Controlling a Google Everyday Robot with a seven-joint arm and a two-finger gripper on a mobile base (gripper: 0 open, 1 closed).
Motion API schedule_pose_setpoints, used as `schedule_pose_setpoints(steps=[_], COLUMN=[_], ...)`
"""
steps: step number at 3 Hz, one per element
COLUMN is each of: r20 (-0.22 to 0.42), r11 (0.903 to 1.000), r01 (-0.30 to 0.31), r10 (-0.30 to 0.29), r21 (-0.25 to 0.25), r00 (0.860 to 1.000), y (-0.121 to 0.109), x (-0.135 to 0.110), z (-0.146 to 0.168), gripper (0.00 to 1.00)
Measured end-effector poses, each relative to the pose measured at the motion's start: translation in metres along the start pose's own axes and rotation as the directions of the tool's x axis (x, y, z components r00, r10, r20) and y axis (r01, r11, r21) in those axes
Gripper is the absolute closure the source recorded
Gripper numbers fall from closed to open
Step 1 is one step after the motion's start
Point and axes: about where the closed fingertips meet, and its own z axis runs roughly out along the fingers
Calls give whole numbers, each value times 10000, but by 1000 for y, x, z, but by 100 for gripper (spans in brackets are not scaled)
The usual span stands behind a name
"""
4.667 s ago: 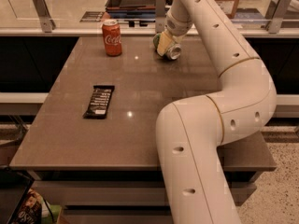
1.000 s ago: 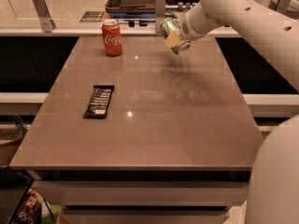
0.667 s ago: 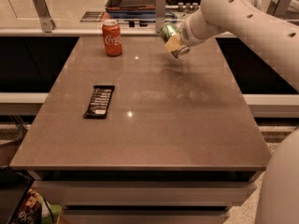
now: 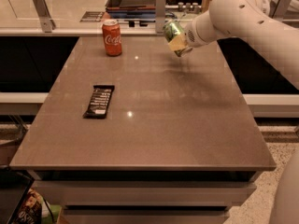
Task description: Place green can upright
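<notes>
The gripper (image 4: 181, 41) is up at the far right side, closed on the green can (image 4: 173, 33). Can's tilted & up in the air, not touching the surface (image 4: 187, 125). A red can (image 4: 112, 37) stands at the far left, well apart. A dark candy bar (image 4: 99, 101) lies flat nr the left edge.

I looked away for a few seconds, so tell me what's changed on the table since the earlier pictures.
The arm swung its elbow out of the foreground to the right. The gripper, shut on the green can, raised it slightly over the far end of the table, where it hangs tilted. The red can and chocolate bar stayed put.
</notes>
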Motion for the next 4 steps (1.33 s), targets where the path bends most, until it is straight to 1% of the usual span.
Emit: schedule_pose_setpoints(steps=[1,2,3,4], r20=[777,1538,2009,2437], r11=[9992,9944,9872,9768], r01=[260,818,1272,1690], r10=[-237,-707,-1059,-1334], r21=[-297,-667,-961,-1315], r00=[9967,9856,9739,9606], y=[-9,-15,-17,-19], x=[-5,-11,-13,-13], z=[-4,-9,-14,-18], gripper=[100,100,100,100])
